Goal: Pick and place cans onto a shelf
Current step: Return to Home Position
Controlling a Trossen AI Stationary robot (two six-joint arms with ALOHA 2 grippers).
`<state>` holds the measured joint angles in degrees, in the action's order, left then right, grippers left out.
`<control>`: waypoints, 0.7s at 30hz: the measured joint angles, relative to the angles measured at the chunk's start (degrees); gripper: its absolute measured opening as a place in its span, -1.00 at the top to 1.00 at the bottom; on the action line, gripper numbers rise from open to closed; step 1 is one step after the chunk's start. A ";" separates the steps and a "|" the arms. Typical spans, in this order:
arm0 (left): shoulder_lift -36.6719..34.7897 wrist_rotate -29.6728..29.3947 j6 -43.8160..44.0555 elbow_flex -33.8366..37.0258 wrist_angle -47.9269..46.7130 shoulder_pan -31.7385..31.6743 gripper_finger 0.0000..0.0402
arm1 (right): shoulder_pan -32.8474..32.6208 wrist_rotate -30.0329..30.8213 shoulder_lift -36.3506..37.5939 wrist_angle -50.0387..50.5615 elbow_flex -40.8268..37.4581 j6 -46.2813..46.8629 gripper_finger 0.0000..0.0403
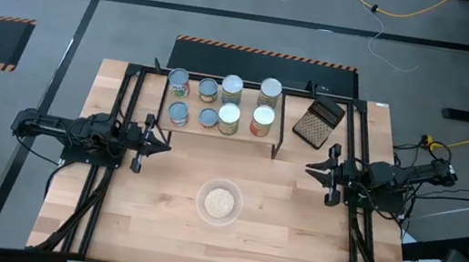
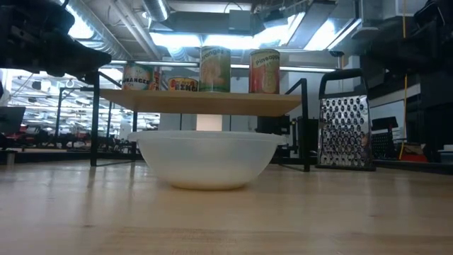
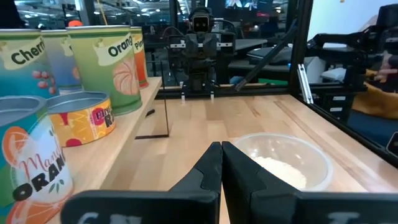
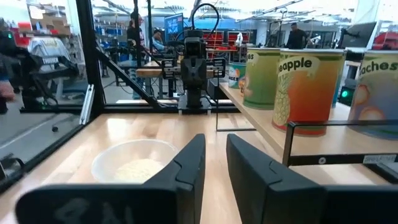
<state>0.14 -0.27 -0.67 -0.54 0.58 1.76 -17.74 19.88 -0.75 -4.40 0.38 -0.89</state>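
Observation:
Several cans (image 1: 230, 103) stand upright in two rows on the light-wood shelf (image 2: 198, 104), which rests on thin black legs at the table's far middle. From the low view, some cans (image 2: 214, 69) show on top of the board. My left gripper (image 1: 163, 147) waits shut at the table's left side, pointing level toward the middle, with cans (image 3: 102, 62) beside it on the shelf. My right gripper (image 1: 310, 167) waits at the right side, open, nothing between its fingers (image 4: 214, 140). Neither touches a can.
A clear bowl of pale grains (image 1: 219, 201) sits on the table's near middle, between the two grippers. A dark metal grater (image 1: 319, 123) stands right of the shelf. Black frame rails (image 1: 126, 116) run along both table sides. People move in the room behind.

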 joint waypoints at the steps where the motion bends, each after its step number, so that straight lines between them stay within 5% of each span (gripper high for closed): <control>1: 0.00 0.00 -0.52 0.00 0.00 0.00 1.00 | 0.00 0.00 0.00 0.00 0.00 -0.81 0.65; 21: 0.00 -0.23 -4.39 0.00 -0.11 0.00 1.00 | 0.00 0.02 0.00 0.00 0.00 -1.06 0.65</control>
<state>0.14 -0.50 -5.06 -0.54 0.47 1.76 -17.74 19.90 -0.75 -4.40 0.38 -1.96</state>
